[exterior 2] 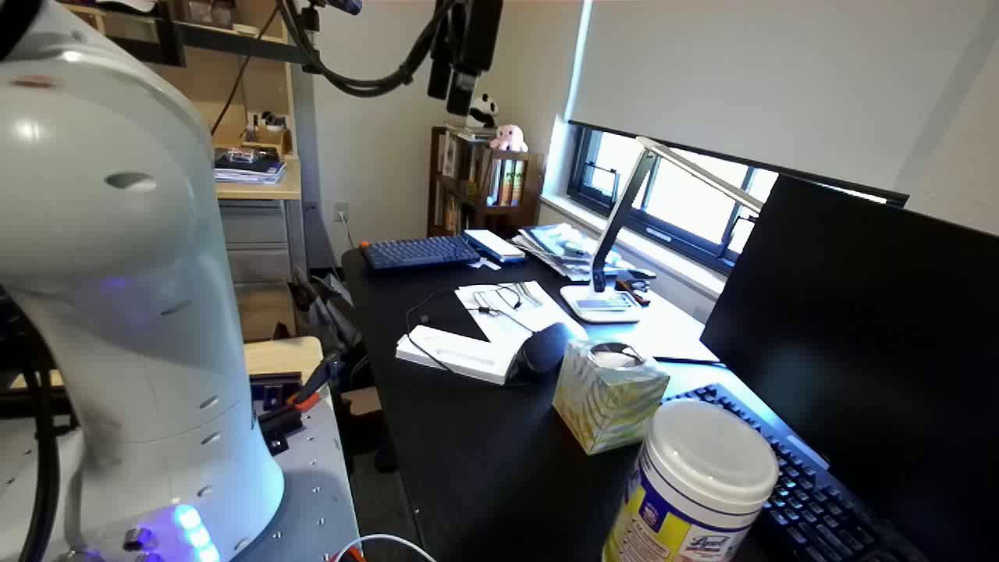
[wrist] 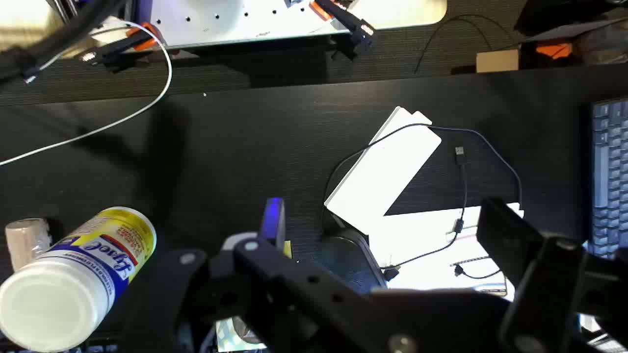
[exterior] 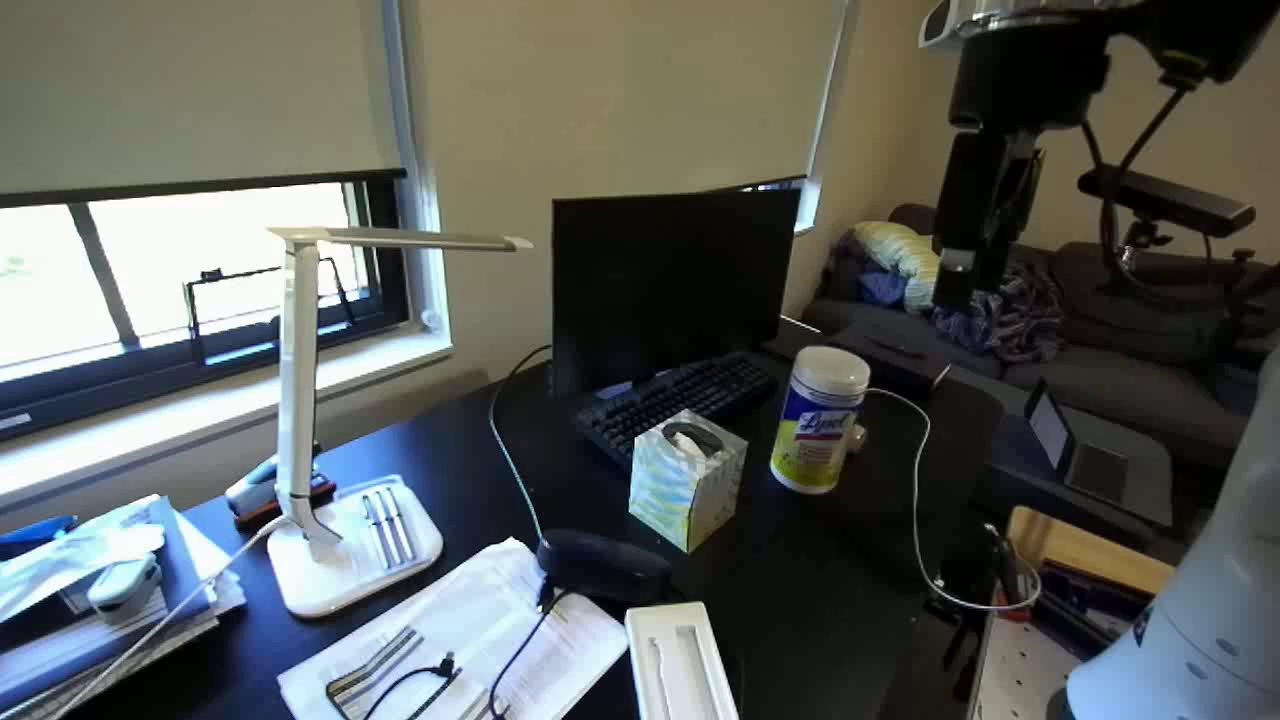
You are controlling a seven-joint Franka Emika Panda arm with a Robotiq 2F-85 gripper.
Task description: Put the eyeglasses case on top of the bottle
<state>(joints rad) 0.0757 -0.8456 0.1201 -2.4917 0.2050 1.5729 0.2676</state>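
The eyeglasses case [exterior: 605,567] is dark and rounded. It lies on the black desk between the tissue box and the papers, close to a white open box; it also shows in an exterior view [exterior 2: 546,347] and, partly covered by the gripper, in the wrist view [wrist: 349,260]. The bottle [exterior: 815,435] is a Lysol container with a white cap and a blue, white and yellow label. It stands upright past the tissue box, also in an exterior view [exterior 2: 683,507] and the wrist view [wrist: 98,260]. My gripper [exterior: 962,275] is open and empty, high above the desk, fingers wide apart in the wrist view [wrist: 390,223].
The tissue box [exterior: 688,485] stands between case and bottle. The white box [exterior 2: 456,353] and papers [exterior: 480,630] adjoin the case, with a black cable across them. A monitor [exterior: 670,290], keyboard [exterior: 690,395] and desk lamp [exterior: 297,380] stand behind. A white cable [wrist: 132,115] crosses the desk.
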